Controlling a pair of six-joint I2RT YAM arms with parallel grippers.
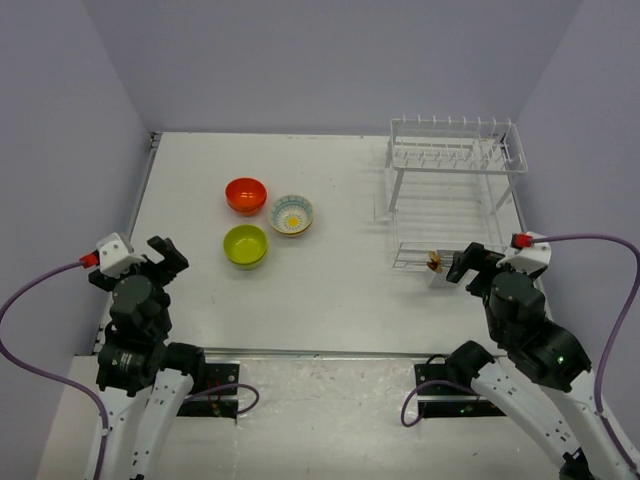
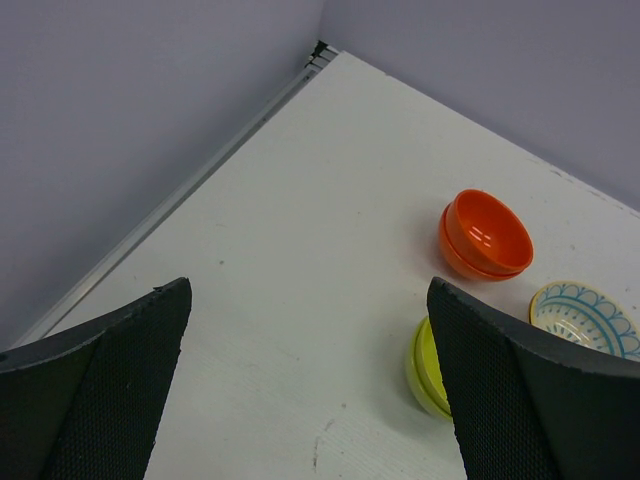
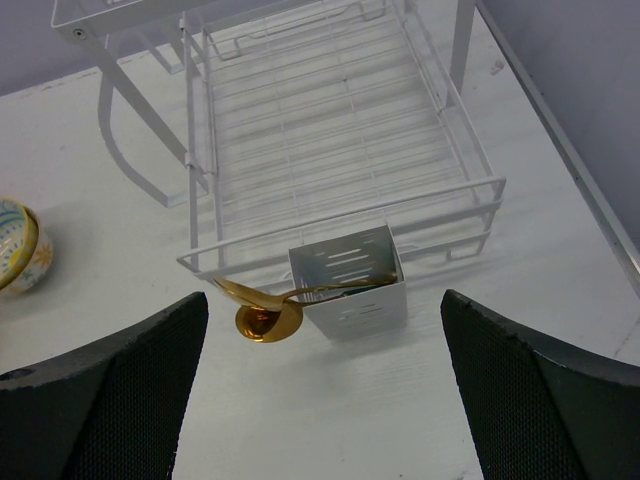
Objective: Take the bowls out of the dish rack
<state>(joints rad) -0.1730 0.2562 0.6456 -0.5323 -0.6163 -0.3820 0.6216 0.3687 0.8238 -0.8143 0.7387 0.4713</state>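
Note:
The white wire dish rack [image 1: 455, 190] stands at the back right, both tiers bare of bowls; it also shows in the right wrist view [image 3: 330, 150]. An orange bowl stack [image 1: 246, 195], a floral white bowl [image 1: 291, 214] and a lime green bowl stack [image 1: 245, 245] sit on the table left of centre. The left wrist view shows the orange [image 2: 485, 236], green [image 2: 428, 368] and patterned [image 2: 585, 318] bowls. My left gripper [image 1: 158, 262] is open and empty near the left edge. My right gripper [image 1: 478, 266] is open and empty just before the rack's cutlery basket [image 3: 350, 282].
Gold spoons [image 3: 268, 310] lean out of the cutlery basket toward the left. Grey walls close the table at the back and both sides. The table's metal edge strip [image 2: 180, 195] runs along the left wall.

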